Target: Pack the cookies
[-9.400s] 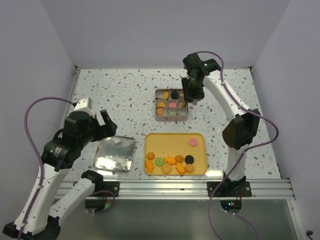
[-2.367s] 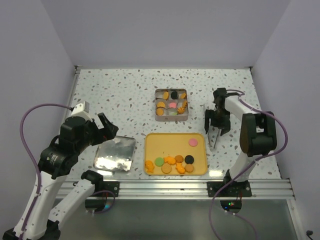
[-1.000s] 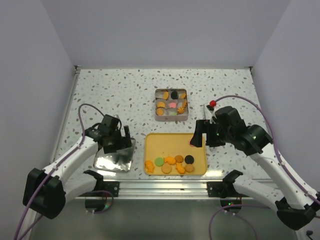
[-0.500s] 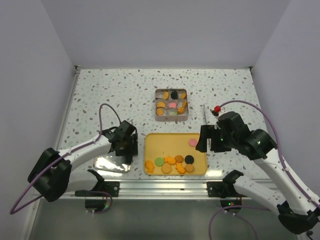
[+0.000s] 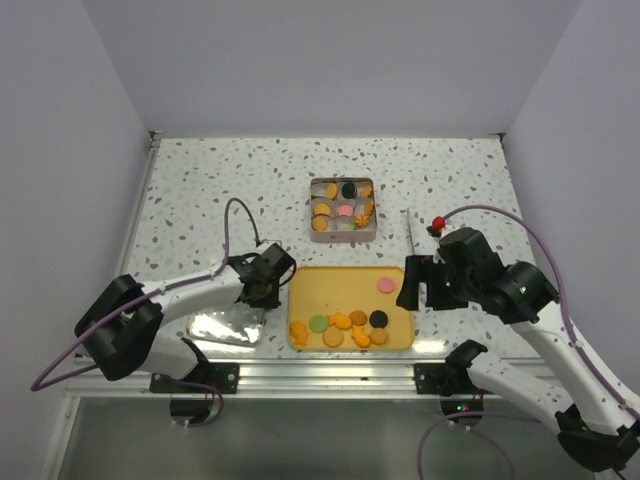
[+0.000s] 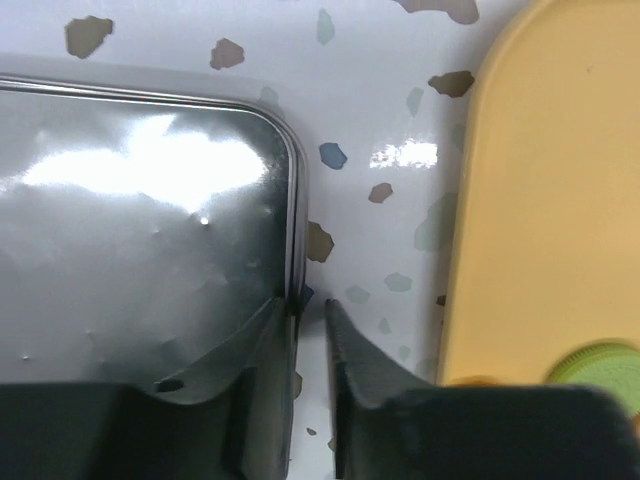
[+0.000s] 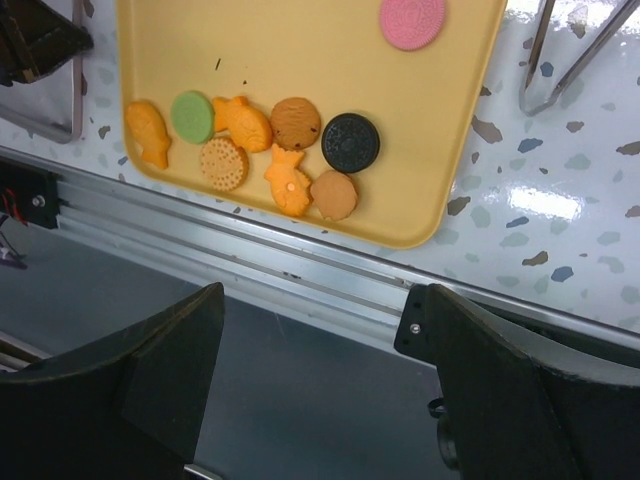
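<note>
Several loose cookies (image 5: 340, 322), orange, green, tan and black, lie along the near edge of the yellow tray (image 5: 350, 282), with a pink one (image 5: 386, 285) at its far right. More sit in the compartmented tin (image 5: 342, 210) behind. My left gripper (image 6: 305, 303) is low at the shiny tin lid (image 6: 150, 250). Its jaws are narrowed astride the lid's right rim: one finger lies over the lid and the other stands outside, a thin gap away. My right gripper (image 7: 315, 295) hangs wide open by the tray's right side, holding nothing. The cookies (image 7: 270, 150) show below it.
Metal tongs (image 7: 570, 50) lie on the speckled table right of the tray. The aluminium rail (image 5: 330, 375) runs along the front edge. The tray's left edge (image 6: 480, 200) lies a finger's width from the lid.
My left arm has reached right and down to the lid's right rim, and its jaws have narrowed from wide open. The right gripper moved from beside the tin to the tray's right side and opened wider.
</note>
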`<state>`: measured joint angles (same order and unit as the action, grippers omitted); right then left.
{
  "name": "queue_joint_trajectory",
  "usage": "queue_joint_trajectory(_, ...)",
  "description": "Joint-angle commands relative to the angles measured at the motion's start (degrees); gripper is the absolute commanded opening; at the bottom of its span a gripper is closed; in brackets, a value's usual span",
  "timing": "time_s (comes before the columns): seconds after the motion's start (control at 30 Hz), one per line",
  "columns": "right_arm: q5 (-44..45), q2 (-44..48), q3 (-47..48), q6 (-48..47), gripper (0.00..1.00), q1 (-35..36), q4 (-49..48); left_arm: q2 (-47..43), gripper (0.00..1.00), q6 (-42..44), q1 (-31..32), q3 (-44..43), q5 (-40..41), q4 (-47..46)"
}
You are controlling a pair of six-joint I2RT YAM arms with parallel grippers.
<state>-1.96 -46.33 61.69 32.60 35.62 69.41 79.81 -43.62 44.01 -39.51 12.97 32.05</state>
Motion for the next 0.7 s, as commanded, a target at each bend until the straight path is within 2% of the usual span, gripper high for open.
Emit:
queue_joint_trajectory(0.0,1.9,0.8,1.8,0.4,0.85,0.2,1.9,3.9,0.21,-2.8,0.7,2.1,2.5,3.2)
queue_joint_trajectory(0.07,1.9,1.1,1.8,0.4,0.85,0.2,2.2,4.8,0.14,-2.8,0.9,2.2,2.4,3.2)
queue_joint_trajectory(0.1,1.9,1.2,1.6,0.4,0.85,0.2,2.3,4.9,0.00,-2.7,0.9,2.2,2.4,3.5)
queue_joint_trajectory(0.2,1.9,1.8,0.9,0.4,0.85,0.2,2.0,4.0,0.00,-2.0,1.0,0.9,3.1,4.7)
queue_joint_trajectory(0.3,1.9,1.5,1.0,0.6,0.85,0.2,0.5,1.0,0.00,-1.2,1.0,-3.7,3.4,10.3)
queue_joint_trajectory(0.47,1.3,-1.8,6.5,1.6,0.85,0.2,-2.0,-6.1,0.00,1.4,0.7,-20.4,1.1,16.3)
queue_joint_trajectory(0.67,-3.3,-8.9,20.5,2.5,0.89,0.1,-10.4,-8.5,0.00,9.3,-2.1,-42.7,-14.1,13.6)
